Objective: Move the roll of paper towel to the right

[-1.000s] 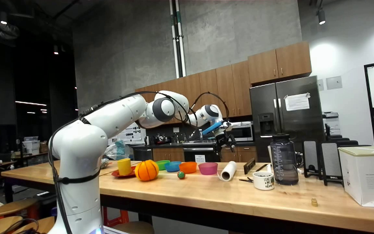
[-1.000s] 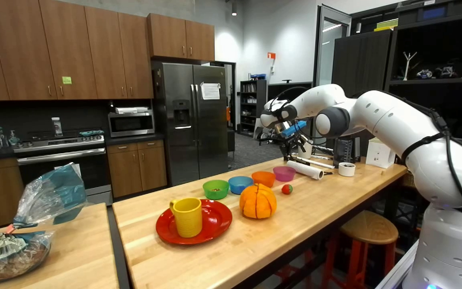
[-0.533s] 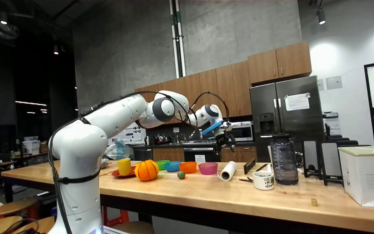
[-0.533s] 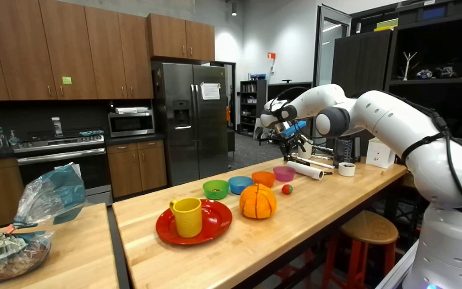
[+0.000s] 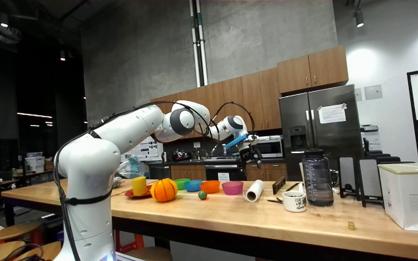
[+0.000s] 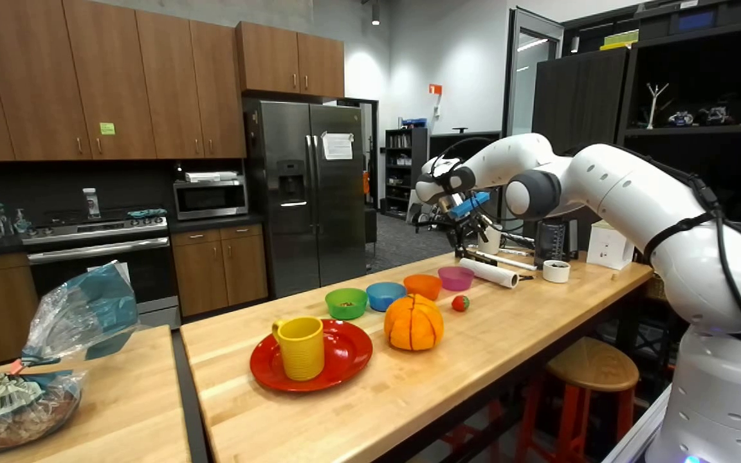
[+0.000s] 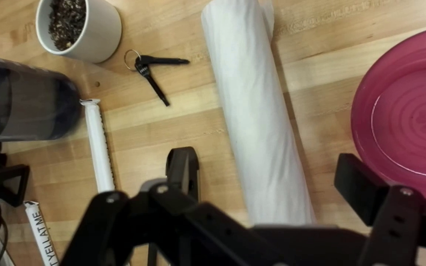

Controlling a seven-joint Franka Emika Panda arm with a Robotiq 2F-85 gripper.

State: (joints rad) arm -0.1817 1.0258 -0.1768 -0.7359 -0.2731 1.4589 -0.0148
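The roll of paper towel [image 5: 255, 190] is a white cylinder with a dark hollow core, lying on its side on the wooden table. It also shows in an exterior view [image 6: 489, 272] and runs diagonally through the wrist view [image 7: 253, 99]. My gripper [image 5: 251, 169] hangs pointing down over the roll's far part, above the table. In the wrist view my gripper [image 7: 267, 176] is open, one finger on each side of the roll, with gaps on both sides. The roll's far end is hidden behind the gripper's body there. How high the fingertips are over the roll is unclear.
A pink bowl [image 7: 412, 122] lies close to one finger. On the other side are a white cup [image 7: 94, 33], black key-like tools [image 7: 154, 70], a dark bottle [image 7: 24, 99] and a dark bar [image 5: 278, 185]. An orange pumpkin [image 6: 413, 321] stands farther along the table.
The arm and gripper have shifted slightly to the left in an exterior view. The roll's near end and its loose sheet look very slightly shifted too. The gripper remains open.
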